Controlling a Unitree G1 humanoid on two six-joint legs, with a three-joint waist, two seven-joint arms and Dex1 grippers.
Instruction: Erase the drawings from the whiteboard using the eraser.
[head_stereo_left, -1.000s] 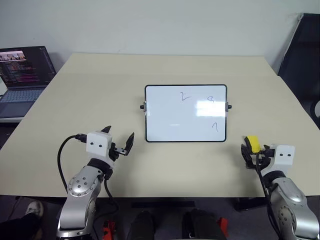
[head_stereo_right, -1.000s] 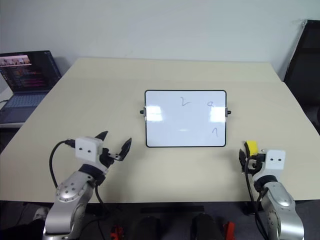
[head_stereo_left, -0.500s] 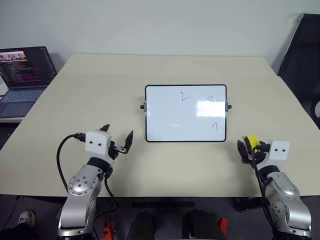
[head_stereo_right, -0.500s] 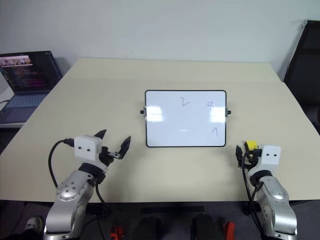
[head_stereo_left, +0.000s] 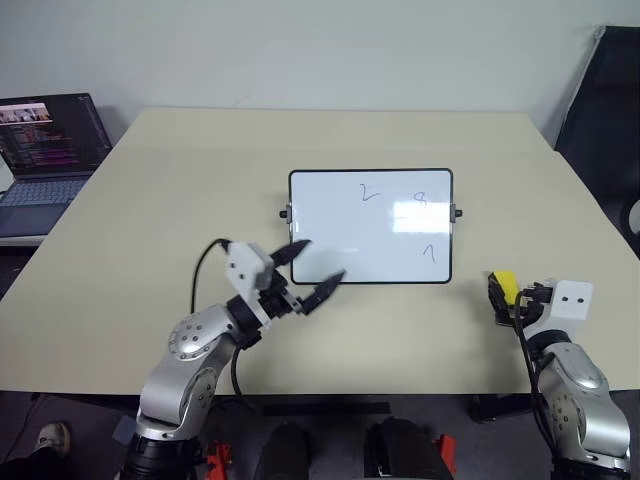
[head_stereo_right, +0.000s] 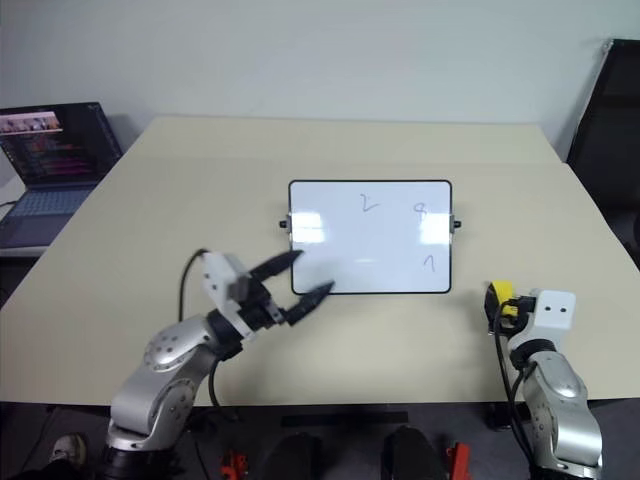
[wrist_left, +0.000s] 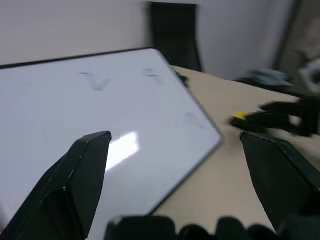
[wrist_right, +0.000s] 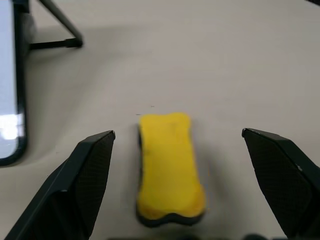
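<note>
My left pincer (head_stereo_left: 318, 270) is spread wide over the whiteboard's (head_stereo_left: 340, 225) near left corner, gripping nothing. My right pincer (wrist_right: 180, 200) is also spread, its fingers either side of the yellow eraser (head_stereo_left: 504, 287), which lies on the counter (head_stereo_left: 160, 210) near its front right corner, just right of the whiteboard. The drawings (head_stereo_left: 371, 193) sit on the board's right half, toward the counter's right edge
</note>
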